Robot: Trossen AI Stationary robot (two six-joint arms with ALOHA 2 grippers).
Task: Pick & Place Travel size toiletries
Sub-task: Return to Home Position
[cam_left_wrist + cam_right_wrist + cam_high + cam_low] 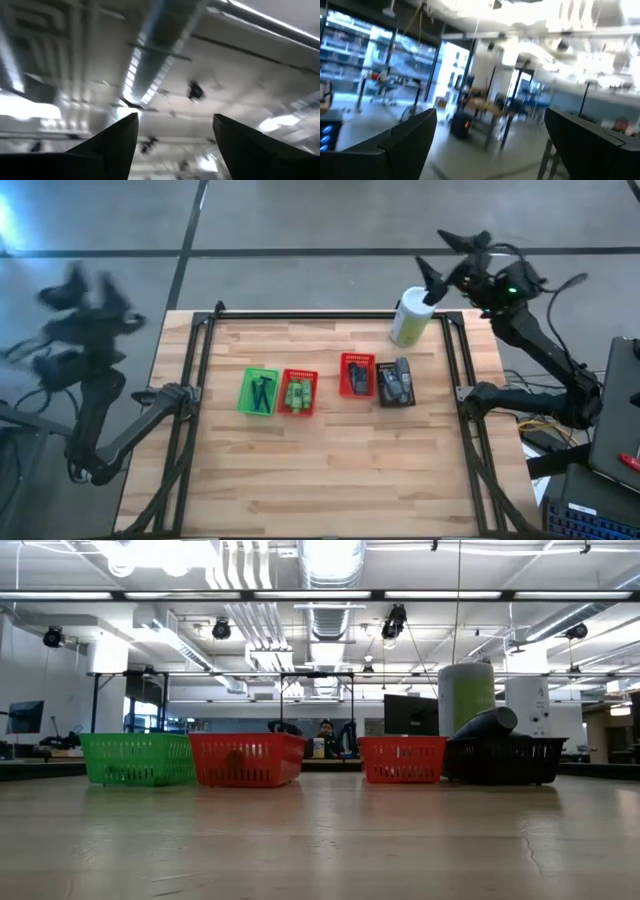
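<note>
1. Step in hand, as I judge it: arms go home. No toiletry lies loose on the table (330, 480); all sit in the baskets, centre of the high view.
2. L gripper (175, 119): upper left of the high view, off the table's left edge, aimed up at the ceiling. Its fingers (114, 145) are partly open w/ nothing between.
3. R gripper (490, 114): upper right of the high view, past the table's far edge, near the pale green canister (409, 320). Fingers (405, 140) are spread apart, also empty.
4. Doing it well:
   - R arm should pull back from the canister first, then fold. A sideways swing could tip it.
   - L arm has free room, so fold it steady and don't dip over the baskets.
   - Jaws can stay apart, as nothing is carried.
5. Counts, containers:
   - 4 baskets in a row: 1 green basket (260, 392), 2 red (left red basket (297, 393), right red basket (357, 375)), 1 black basket (396, 383).
   - 1 canister.
6. Counts, contents:
   - Green basket: thin dark sticks (262, 390), approx. a few, exact no. can't tell.
   - Left red: green bottles (298, 392), bunched, can't separate to count.
   - Right red: small dark items (357, 377), kind and no. unclear.
   - Black: grey rounded containers (398, 380), at least 2. In the low view 1 pokes above the rim at right of frame.
</note>
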